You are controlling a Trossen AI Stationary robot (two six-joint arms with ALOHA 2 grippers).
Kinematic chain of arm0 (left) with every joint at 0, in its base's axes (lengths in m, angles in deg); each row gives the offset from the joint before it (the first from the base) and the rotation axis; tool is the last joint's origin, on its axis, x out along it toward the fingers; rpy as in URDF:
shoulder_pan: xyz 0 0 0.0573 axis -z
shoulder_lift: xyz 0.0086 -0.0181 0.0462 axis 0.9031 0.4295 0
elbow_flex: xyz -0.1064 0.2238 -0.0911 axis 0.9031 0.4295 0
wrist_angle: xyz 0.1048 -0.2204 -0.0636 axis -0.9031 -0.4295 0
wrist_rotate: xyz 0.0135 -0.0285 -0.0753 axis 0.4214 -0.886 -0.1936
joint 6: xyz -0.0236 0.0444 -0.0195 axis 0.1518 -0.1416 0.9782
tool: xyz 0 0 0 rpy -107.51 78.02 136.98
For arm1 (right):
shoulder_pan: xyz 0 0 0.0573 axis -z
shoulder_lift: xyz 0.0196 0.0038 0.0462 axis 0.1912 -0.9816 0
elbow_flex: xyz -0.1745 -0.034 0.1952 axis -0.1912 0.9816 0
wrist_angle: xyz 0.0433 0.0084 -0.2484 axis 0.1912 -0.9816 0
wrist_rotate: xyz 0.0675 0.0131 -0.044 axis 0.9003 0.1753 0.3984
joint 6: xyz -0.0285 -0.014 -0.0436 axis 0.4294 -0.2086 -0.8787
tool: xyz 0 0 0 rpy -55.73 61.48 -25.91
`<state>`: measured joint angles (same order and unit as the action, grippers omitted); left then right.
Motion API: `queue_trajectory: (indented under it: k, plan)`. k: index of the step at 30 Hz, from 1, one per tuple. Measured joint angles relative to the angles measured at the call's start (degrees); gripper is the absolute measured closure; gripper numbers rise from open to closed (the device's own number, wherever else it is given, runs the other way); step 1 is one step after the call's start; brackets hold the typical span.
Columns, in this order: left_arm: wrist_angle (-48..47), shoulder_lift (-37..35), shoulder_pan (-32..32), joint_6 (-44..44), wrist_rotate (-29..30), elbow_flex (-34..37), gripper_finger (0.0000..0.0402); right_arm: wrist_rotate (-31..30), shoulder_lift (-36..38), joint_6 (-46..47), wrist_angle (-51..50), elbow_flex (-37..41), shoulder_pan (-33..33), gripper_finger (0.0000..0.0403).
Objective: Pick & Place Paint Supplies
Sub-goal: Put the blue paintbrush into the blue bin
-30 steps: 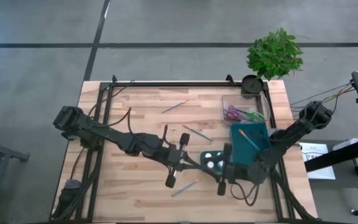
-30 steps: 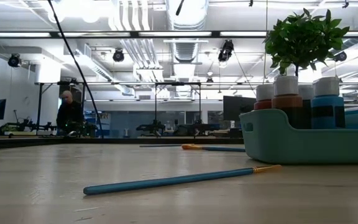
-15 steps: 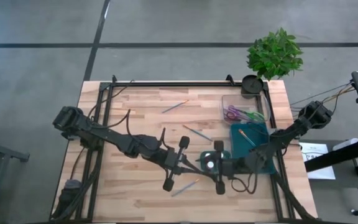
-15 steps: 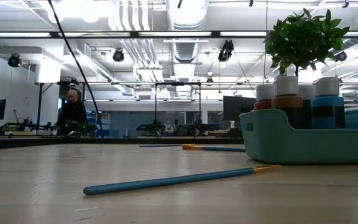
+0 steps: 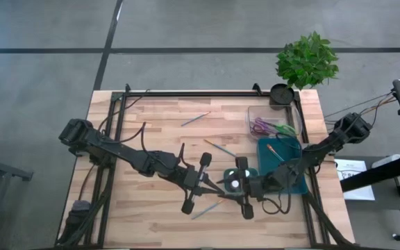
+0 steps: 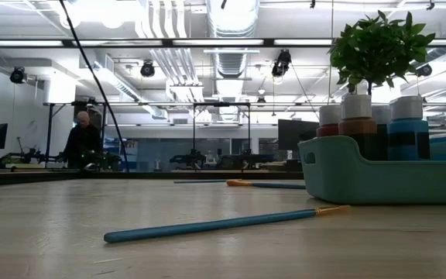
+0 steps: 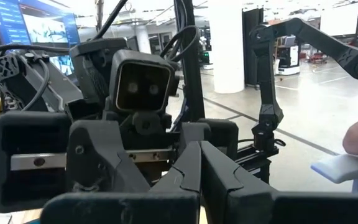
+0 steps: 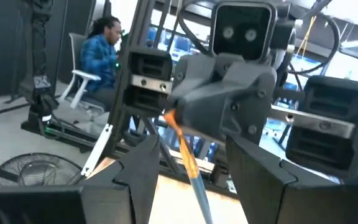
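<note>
The left pincer (image 7: 199, 155) sits just 9 o'clock of bench-centre, its jaws closed on a paintbrush (image 8: 188, 155), which it offers across to the other arm. In the overhead view the brush is lost among the two wrists, so its lie is read from the right wrist view. Its long axis seems to run roughly along the 9-to-3 line between the arms, tilted. The orange end is in the left pincer's grip and the blue handle points toward 3 o'clock. It hangs in the air above the bench (image 5: 151, 125), not resting on it.

The right pincer (image 8: 194, 149) faces it from the 3 o'clock side. Its jaws stand apart, one finger on each side of the handle, with a gap showing on both sides.

The chief risk is timing. If the left jaws let go before the right ones have closed, the thin brush would drop and roll. A closure that meets the tilted handle off-centre could lever it out of the left grip. The two sets of fingers are also near enough to knock together.

Further toward 3 o'clock lies the teal tray (image 5: 292, 182), probably where the brush is bound.
</note>
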<state>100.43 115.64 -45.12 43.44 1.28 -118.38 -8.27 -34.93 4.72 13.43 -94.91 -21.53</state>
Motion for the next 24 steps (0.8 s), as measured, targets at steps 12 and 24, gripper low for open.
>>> queue_trajectory:
  k: [12, 24]
  plan:
    - [0.0, 0.0, 0.0, 0.0, -0.2, 0.0, 0.0401, 0.1, 0.0, 0.8, -2.8, -0.6, 0.0, 0.0263]
    - [-0.2, 0.0, 0.0, -0.3, -0.6, 0.0, 0.0397, 1.4, 0.0, -0.7, -3.0, -0.6, -0.1, 0.0389]
